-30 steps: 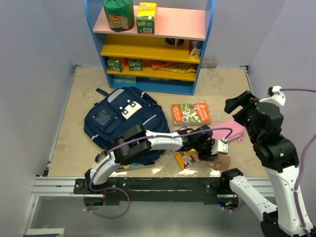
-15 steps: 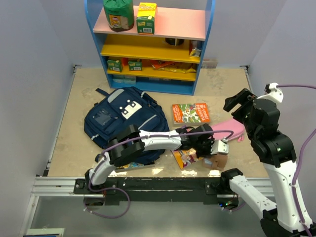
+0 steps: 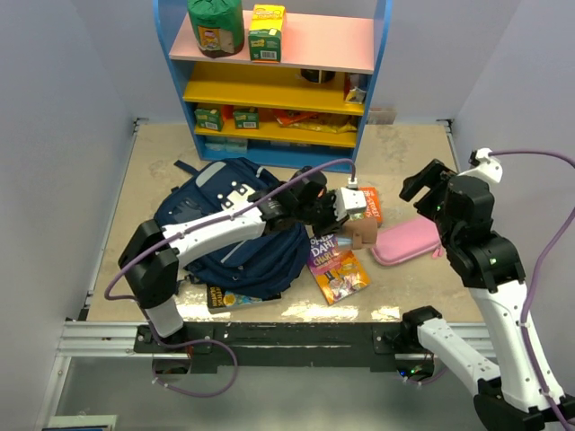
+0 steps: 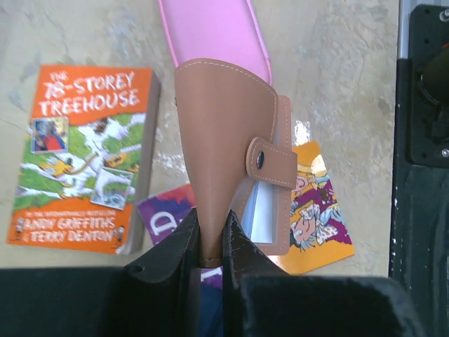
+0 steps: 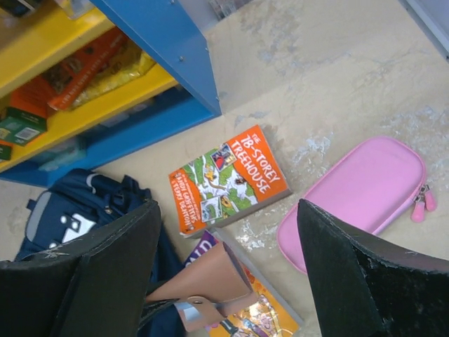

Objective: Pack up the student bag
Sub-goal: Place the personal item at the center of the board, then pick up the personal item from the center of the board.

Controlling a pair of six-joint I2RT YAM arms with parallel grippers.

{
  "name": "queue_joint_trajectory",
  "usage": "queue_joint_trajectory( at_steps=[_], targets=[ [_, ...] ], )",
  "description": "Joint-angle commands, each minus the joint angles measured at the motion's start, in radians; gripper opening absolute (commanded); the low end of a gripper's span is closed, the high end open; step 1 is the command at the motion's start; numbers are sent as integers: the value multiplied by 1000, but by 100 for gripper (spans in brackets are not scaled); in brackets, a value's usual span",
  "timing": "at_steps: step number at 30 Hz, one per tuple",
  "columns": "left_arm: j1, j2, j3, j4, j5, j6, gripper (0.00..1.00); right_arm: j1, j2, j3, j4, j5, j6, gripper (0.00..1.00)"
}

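Note:
The navy student bag (image 3: 220, 220) lies on the table left of centre; it also shows in the right wrist view (image 5: 77, 217). My left gripper (image 3: 349, 226) is shut on a brown leather wallet (image 4: 224, 154) and holds it in the air above the purple and orange book (image 3: 337, 269), right of the bag. The wallet shows in the top view (image 3: 362, 233) and the right wrist view (image 5: 210, 284). My right gripper (image 3: 429, 184) is open and empty, raised above the pink pencil case (image 3: 406, 241).
An orange Treehouse book (image 3: 364, 208) lies behind the wallet. Another book (image 3: 225, 296) pokes out under the bag's near edge. A blue shelf unit (image 3: 278, 81) with boxes and snacks stands at the back.
My left gripper has lifted the brown wallet from the near table edge and swung it back and left, towards the bag. The right arm shifted slightly left.

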Motion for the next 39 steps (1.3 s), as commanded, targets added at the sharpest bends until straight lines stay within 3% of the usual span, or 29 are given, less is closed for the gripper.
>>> queue_joint_trajectory(
  at_steps=[1,5,7,8,11,13,14,21,24,32,39],
  targets=[
    [3,-38,-97,54,66,-74,7,-1,2,-50,54,7,-21,82],
    [3,-39,-186,96,58,-74,15,1,-12,-111,67,-30,-16,86],
    [3,-21,-217,126,47,-65,30,-1,-18,-148,93,-59,-15,88],
    [6,-13,-241,137,40,-62,47,-1,-16,-189,102,-76,-13,88],
    [35,-1,-277,163,33,-64,80,-1,16,-272,120,-145,-4,90],
    [47,-18,-286,165,24,-53,88,1,27,-321,154,-211,4,91],
    [56,-28,-285,160,15,-47,98,1,27,-372,169,-234,7,91],
    [128,-110,-246,79,-2,-30,100,10,1,-486,260,-406,28,88],
    [188,-168,-258,59,3,-38,93,46,-7,-516,277,-429,64,86],
    [245,-334,-370,-33,-16,27,89,261,129,-593,378,-348,159,85],
    [250,-456,-489,-79,-108,139,90,283,203,-628,435,-254,176,77]
  ],
)
